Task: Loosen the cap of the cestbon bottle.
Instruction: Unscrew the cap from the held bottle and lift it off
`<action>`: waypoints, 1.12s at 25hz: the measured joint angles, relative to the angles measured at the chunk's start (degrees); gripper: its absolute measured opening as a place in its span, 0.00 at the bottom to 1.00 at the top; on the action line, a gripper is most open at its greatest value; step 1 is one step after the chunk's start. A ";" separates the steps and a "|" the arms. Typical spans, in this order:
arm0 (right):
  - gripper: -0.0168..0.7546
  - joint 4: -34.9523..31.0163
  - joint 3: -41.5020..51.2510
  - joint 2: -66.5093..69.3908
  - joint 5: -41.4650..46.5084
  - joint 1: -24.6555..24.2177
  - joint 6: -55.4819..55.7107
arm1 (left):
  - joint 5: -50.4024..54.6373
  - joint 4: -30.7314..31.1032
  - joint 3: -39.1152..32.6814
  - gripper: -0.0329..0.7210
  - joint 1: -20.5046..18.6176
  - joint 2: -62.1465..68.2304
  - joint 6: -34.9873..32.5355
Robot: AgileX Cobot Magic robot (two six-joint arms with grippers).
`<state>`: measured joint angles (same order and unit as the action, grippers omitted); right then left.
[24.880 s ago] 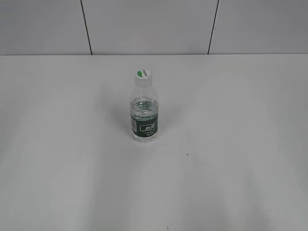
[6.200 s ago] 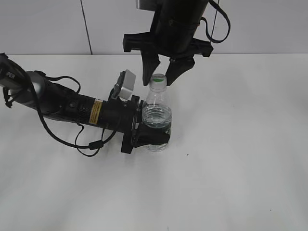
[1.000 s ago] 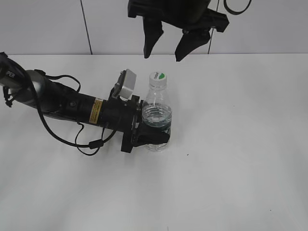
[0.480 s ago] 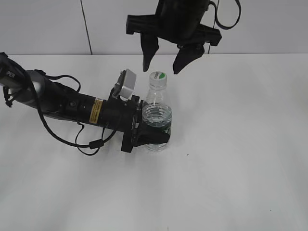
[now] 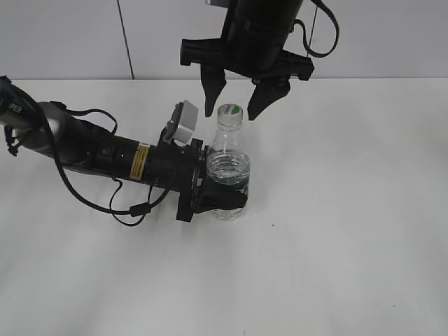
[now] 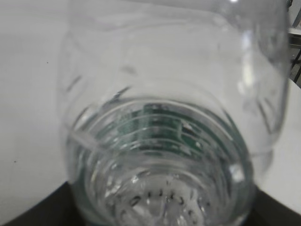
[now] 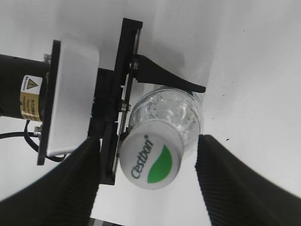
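The cestbon bottle [image 5: 228,171] stands upright mid-table, clear and ribbed with a dark green label. My left gripper [image 5: 218,201] lies low from the left and is shut on the bottle's lower body; the bottle [image 6: 164,141] fills the left wrist view. The white cap [image 5: 230,112] with its green leaf mark sits on the neck. My right gripper [image 5: 233,106] hangs open from above, one finger on each side of the cap, not touching it. In the right wrist view the cap [image 7: 151,158] lies between the two open fingers [image 7: 148,186].
The white table [image 5: 336,231] spreads around the bottle. A grey panelled wall [image 5: 392,35] with dark seams rises behind. The left arm's black cable [image 5: 126,206] loops on the table at the left.
My right gripper has come down from above the bottle over the last second, and its open fingertips now flank the cap. The left gripper and the bottle have not moved.
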<state>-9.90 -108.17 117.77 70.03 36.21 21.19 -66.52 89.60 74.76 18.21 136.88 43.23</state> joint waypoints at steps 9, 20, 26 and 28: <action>0.50 0.00 0.00 0.00 0.00 -0.04 -0.19 | 0.00 0.00 0.00 0.58 0.00 0.00 0.00; 0.41 0.02 0.00 0.00 0.00 -0.04 -1.80 | 0.04 -0.05 0.00 0.58 0.00 0.00 0.04; 0.41 0.02 0.00 0.00 0.00 -0.10 -9.24 | 0.04 -0.05 0.00 0.58 0.00 0.00 0.18; 0.41 0.02 -0.02 0.00 0.00 -0.11 -15.00 | 0.04 -0.05 0.00 0.58 0.00 0.00 0.18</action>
<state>-9.88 -108.19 117.77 70.03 36.10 6.18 -66.48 89.54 74.76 18.21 136.88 43.41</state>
